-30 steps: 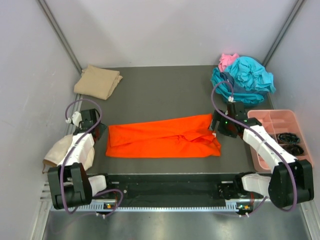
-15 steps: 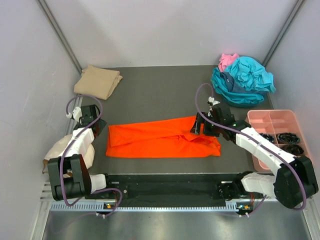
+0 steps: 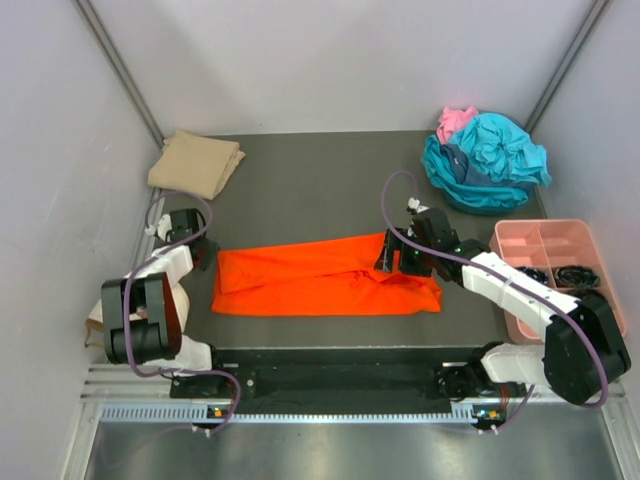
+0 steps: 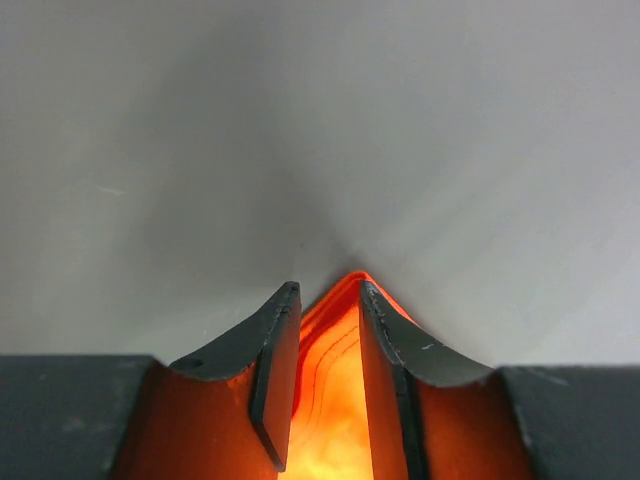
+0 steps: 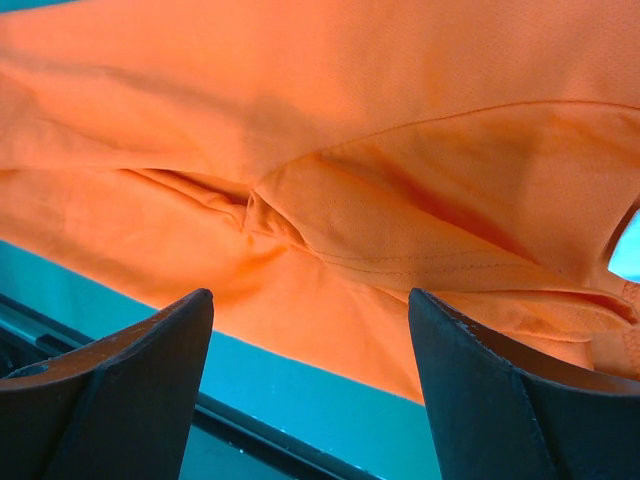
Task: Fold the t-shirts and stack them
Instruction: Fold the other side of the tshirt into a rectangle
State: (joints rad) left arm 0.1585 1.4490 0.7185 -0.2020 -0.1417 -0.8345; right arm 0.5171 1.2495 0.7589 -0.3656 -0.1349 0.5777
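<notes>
The bright orange t-shirt [image 3: 325, 275] lies folded into a long band across the middle of the table. My left gripper [image 3: 197, 250] is at the band's left end. In the left wrist view its jaws [image 4: 328, 290] stand narrowly apart with the shirt's layered edge [image 4: 335, 380] between them, not squeezed flat. My right gripper [image 3: 388, 255] hovers over the right part of the shirt, open wide, with rumpled orange cloth [image 5: 330, 200] below the fingers. A folded tan t-shirt [image 3: 195, 163] lies at the back left. Crumpled teal t-shirts [image 3: 490, 165] and a pink one [image 3: 455, 120] are heaped at the back right.
A pink compartment tray [image 3: 530, 235] holding dark small items stands at the right edge. A cream rounded thing [image 3: 125, 300] sits by the left arm's base. Grey walls enclose the table on three sides. The table's front rail [image 5: 120, 340] runs just below the shirt.
My right gripper has moved left from beyond the shirt's right end to over its right part. The left gripper's jaws have narrowed at the shirt's left edge. The shirt has not shifted.
</notes>
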